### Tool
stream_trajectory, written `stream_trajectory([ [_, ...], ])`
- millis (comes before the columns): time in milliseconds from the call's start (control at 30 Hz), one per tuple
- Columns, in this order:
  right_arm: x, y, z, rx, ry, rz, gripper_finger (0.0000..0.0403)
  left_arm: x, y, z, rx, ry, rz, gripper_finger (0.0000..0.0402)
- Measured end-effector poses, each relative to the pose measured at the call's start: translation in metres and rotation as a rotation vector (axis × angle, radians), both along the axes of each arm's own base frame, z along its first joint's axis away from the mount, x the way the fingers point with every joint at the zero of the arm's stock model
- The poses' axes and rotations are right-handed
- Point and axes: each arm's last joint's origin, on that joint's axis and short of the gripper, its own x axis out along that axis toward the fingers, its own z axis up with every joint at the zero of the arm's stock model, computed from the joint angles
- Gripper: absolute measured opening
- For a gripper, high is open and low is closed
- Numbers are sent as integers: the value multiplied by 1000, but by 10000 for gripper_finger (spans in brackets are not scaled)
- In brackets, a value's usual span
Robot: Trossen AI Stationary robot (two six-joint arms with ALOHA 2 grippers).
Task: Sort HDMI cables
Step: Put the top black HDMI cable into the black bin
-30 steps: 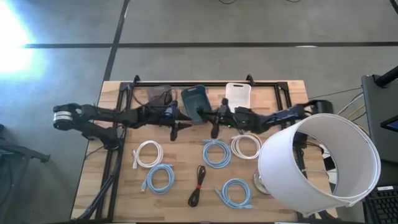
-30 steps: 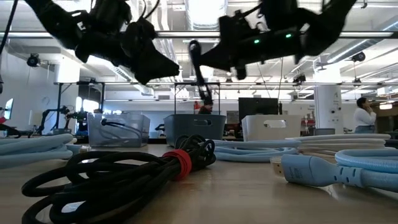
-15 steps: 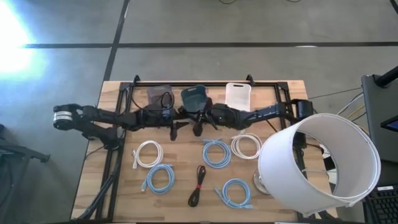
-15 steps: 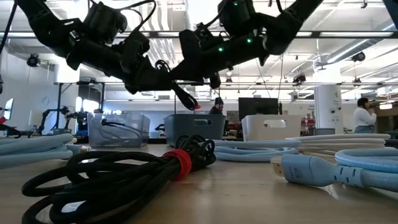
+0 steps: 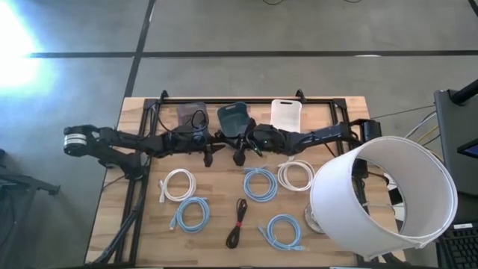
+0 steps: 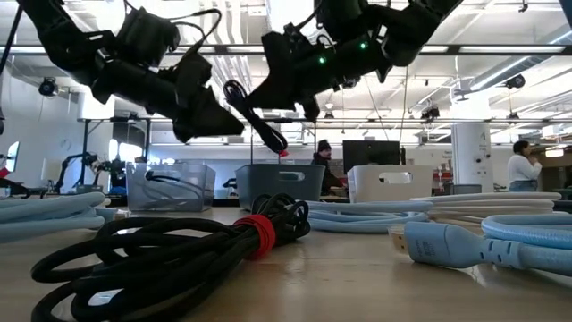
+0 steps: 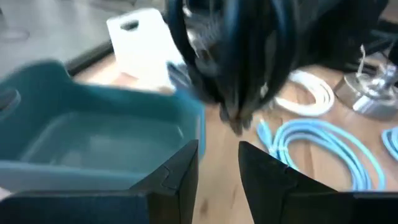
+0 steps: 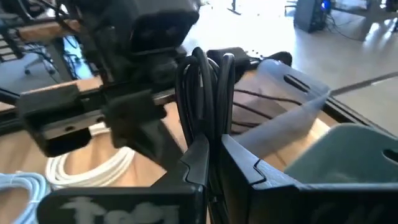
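High view, tabletop (image 5: pixel 336 112): wooden, with three bins along the far edge and both arms reaching in above them.
Bins: a clear bin (image 5: pixel 192 113) on the left that looks to hold a dark cable already, a teal bin (image 5: pixel 235 114) in the middle, a white bin (image 5: pixel 285 113) on the right.
Lampshade (image 5: pixel 388 198): large and white, covering the near right corner.
Loose HDMI cables: three light blue coils (image 5: pixel 261 183), two white coils (image 5: pixel 177 183) and one black bundle (image 5: pixel 237 221) lie flat on the wood, well apart.
Right gripper (image 5: pixel 240 153): in front of the teal bin; in the right wrist view its fingers (image 8: pixel 198 163) are clamped on a black coiled cable (image 8: pixel 208 106) that stands upright between them.
Left gripper (image 5: pixel 209 153): just beside the right one; in the left wrist view its fingers (image 7: pixel 181 173) stand apart, empty, facing the held coil.
Step in hand: probably carrying the black coil to the clear bin, or passing it to the left arm.
Doing it well: keep the grip firm, bring the whole coil above the bin's opening, and release only when no loop overhangs the rim.
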Motion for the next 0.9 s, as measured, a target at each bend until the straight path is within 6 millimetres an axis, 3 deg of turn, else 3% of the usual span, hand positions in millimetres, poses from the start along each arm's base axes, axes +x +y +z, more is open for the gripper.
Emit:
stream_trajectory([
  [600,3,2,9,6,-46,95,20,3,-5,12,26,-119,-111,115],
  [900,2,2,6,53,-20,81,56,3,-5,8,10,-81,-83,43],
])
